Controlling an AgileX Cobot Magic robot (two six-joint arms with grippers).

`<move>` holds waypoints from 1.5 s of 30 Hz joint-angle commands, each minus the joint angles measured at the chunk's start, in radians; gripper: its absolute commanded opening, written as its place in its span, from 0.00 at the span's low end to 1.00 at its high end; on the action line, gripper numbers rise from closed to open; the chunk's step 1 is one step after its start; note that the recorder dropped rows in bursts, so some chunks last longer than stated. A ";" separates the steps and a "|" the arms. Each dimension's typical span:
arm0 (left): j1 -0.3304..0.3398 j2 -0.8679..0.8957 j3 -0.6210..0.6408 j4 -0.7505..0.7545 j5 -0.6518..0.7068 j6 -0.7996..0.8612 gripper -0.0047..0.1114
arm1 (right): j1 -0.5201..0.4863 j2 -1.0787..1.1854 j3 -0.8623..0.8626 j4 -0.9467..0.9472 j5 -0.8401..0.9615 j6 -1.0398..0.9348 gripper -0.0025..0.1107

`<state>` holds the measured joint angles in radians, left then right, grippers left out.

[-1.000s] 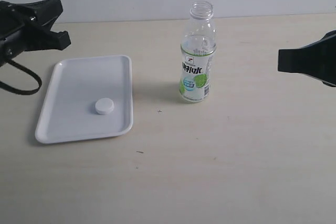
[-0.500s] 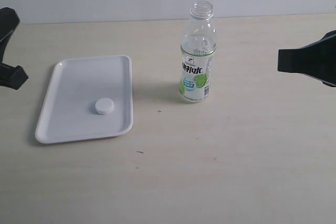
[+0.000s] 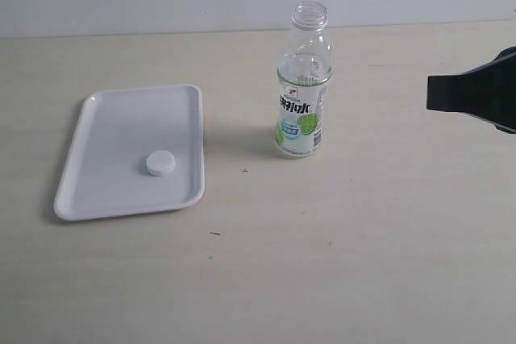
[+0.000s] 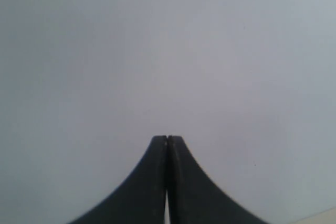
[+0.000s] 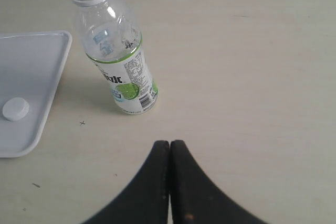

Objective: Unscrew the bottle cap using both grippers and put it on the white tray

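Observation:
The bottle (image 3: 304,86) stands upright and uncapped in the middle of the table, also seen in the right wrist view (image 5: 116,56). The bottle cap (image 3: 160,163) lies flat on the white tray (image 3: 121,118) to its left; both show in the right wrist view too, the cap (image 5: 16,108) on the tray (image 5: 37,56). My right gripper (image 5: 169,142) is shut and empty, its black tip (image 3: 472,93) hanging right of the bottle, well apart from it. The left gripper (image 4: 167,137) is shut and empty, facing a plain grey wall, and is out of the exterior view.
The pale wooden table (image 3: 339,239) runs to a grey wall at the back. A small dark mark (image 3: 244,171) lies on the table between tray and bottle.
The left arm has drawn back to the left and left the exterior view. The right gripper, bottle, cap and tray have not moved.

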<state>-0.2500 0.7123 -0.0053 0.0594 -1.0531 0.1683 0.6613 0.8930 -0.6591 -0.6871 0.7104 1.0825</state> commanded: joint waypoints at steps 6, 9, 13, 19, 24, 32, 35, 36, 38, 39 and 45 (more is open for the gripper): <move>0.076 -0.288 0.005 -0.014 0.326 -0.139 0.04 | 0.001 -0.007 0.003 -0.002 -0.002 0.000 0.02; 0.091 -0.365 0.005 -0.011 0.434 -0.150 0.04 | 0.001 -0.007 0.003 -0.002 -0.002 0.000 0.02; 0.091 -0.422 0.005 -0.011 0.527 -0.220 0.04 | 0.001 -0.007 0.003 -0.002 -0.002 0.000 0.02; 0.091 -0.496 0.005 -0.011 0.760 -0.254 0.04 | 0.001 -0.007 0.003 -0.002 -0.002 0.000 0.02; 0.091 -0.581 0.005 -0.011 0.946 -0.252 0.04 | 0.001 -0.007 0.003 -0.002 -0.002 0.000 0.02; 0.091 -0.693 0.005 -0.011 1.158 -0.250 0.04 | 0.001 -0.007 0.003 -0.002 -0.028 0.002 0.02; 0.091 -0.712 0.005 -0.011 1.228 -0.243 0.04 | 0.001 -0.007 0.003 -0.002 -0.028 0.002 0.02; 0.091 -0.712 0.005 -0.011 1.243 -0.235 0.04 | 0.001 -0.007 0.003 -0.002 -0.028 0.002 0.02; 0.091 -0.712 0.005 -0.011 1.266 -0.223 0.04 | 0.001 -0.007 0.003 -0.002 -0.028 0.002 0.02; 0.091 -0.712 0.005 -0.011 1.288 -0.223 0.04 | 0.001 -0.007 0.003 -0.002 -0.028 0.002 0.02; 0.091 -0.712 0.005 -0.001 1.412 -0.225 0.04 | 0.001 -0.007 0.003 -0.002 -0.028 0.002 0.02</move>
<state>-0.1617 0.0067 -0.0034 0.0577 0.3157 -0.0602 0.6613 0.8930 -0.6591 -0.6871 0.6891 1.0844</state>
